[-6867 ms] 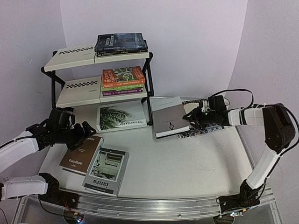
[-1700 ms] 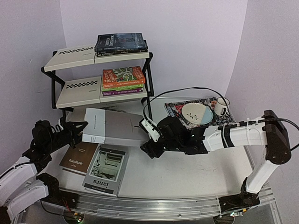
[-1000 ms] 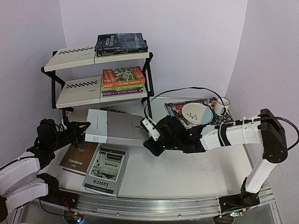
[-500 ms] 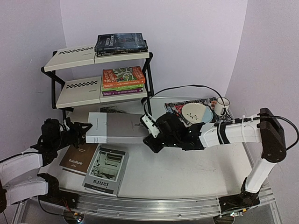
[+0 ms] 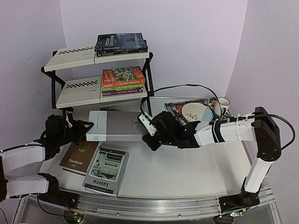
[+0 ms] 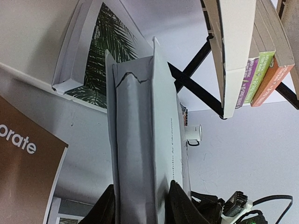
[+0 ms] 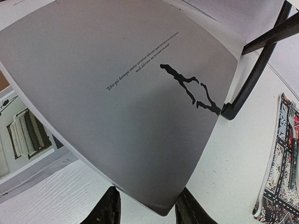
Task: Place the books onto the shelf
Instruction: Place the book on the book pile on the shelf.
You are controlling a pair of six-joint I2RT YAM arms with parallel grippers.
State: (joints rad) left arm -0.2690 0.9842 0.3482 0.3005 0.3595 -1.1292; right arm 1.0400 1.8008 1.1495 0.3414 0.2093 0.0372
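Carried across from the right side of the bench, the grey book (image 5: 114, 125) now hangs level in front of the shelf (image 5: 77, 56), with the left arm brought in to meet it.
The left end effector (image 5: 85, 127) pinches the book's left end, and the right end effector (image 5: 145, 128) pinches its right edge. By the look of it, the job is a little over half done. The dark books (image 5: 120, 43) sit on the top tier and the colourful paperbacks (image 5: 122, 80) on the middle one. Three are left: the one in the air, and the brown book (image 5: 80, 156) and black-and-white book (image 5: 106, 170) near the bench's near left corner.
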